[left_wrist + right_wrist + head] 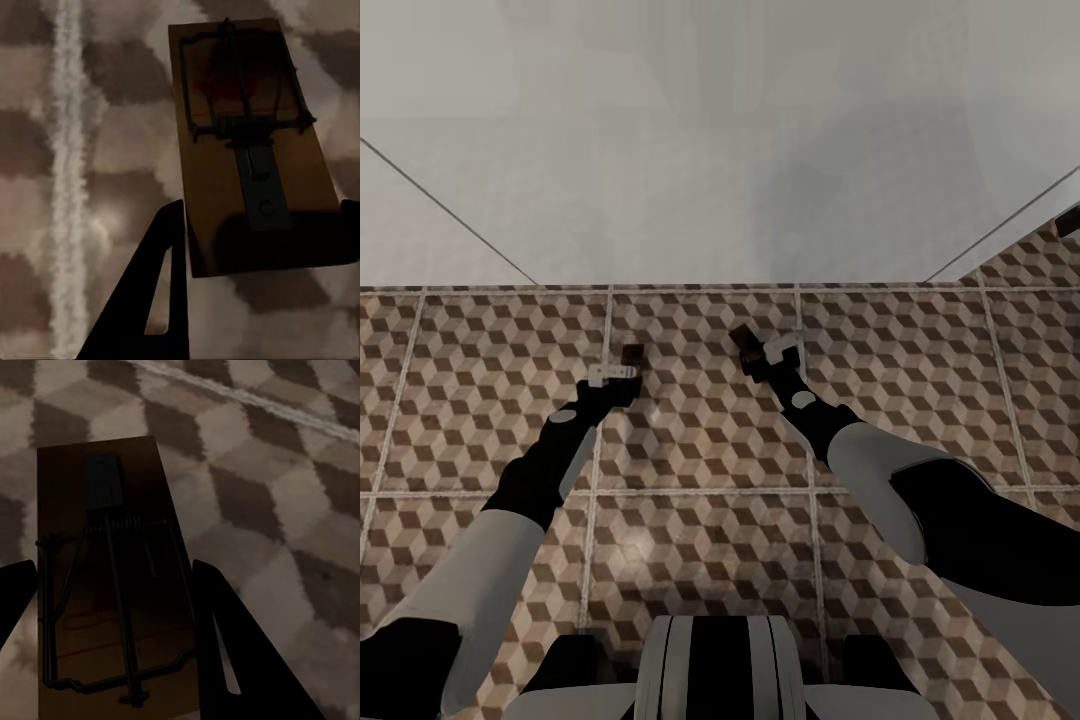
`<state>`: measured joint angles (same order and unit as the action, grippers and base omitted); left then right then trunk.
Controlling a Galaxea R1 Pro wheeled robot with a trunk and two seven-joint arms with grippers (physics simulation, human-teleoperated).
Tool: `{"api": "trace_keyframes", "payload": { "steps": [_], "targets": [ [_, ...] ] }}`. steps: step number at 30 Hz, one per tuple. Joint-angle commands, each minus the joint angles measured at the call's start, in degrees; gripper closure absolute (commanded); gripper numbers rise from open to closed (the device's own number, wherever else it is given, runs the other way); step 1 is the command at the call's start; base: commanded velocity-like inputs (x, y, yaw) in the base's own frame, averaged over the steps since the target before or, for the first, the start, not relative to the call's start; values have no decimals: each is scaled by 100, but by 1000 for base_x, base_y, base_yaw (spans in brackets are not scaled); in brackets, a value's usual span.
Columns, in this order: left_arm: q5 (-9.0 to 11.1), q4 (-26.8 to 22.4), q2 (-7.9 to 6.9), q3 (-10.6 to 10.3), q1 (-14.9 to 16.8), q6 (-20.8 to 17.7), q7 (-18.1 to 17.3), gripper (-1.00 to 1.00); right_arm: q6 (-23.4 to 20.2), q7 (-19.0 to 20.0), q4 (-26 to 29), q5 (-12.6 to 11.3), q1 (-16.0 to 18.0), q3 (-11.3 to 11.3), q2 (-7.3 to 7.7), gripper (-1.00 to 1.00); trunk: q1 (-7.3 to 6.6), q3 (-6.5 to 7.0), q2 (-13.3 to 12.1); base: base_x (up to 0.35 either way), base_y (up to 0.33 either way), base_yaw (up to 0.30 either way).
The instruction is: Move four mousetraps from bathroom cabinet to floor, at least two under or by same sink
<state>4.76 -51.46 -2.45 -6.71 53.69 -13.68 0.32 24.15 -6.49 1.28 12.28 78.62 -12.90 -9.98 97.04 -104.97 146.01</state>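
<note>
Both arms reach low over the bathroom floor (700, 450), tiled in a brown and beige cube pattern. My left gripper (622, 368) is shut on a mousetrap (632, 354), a small brown board. In the left wrist view this mousetrap (251, 150) shows its wire bar and red mark, with a dark finger (154, 292) against its edge and my left gripper (262, 211) just above the tiles. My right gripper (755, 350) is shut on a second mousetrap (742, 338). In the right wrist view that mousetrap (112, 585) lies between the fingers of my right gripper (114, 568), close to the floor.
A plain white fixture (720, 150) rises just beyond both grippers and meets the tiles along a straight line. A dark object (1068, 220) pokes in at the far right edge. My own base (710, 670) sits at the near edge.
</note>
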Motion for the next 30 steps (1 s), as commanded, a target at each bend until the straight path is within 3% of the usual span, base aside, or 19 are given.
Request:
{"api": "trace_keyframes", "payload": {
  "steps": [1, 30],
  "targets": [
    [43, 6, -4, -10, 3, -31, 3, 100, 11, -54, -9, 46, 4, -20, -2, 100, -1, -3, 1, 0, 0, 0],
    [42, -224, -15, 3, 27, -210, 20, 100, 49, -54, -14, 46, 4, -20, -2, 100, -1, -3, 1, 0, 0, 0]
  ]
}}
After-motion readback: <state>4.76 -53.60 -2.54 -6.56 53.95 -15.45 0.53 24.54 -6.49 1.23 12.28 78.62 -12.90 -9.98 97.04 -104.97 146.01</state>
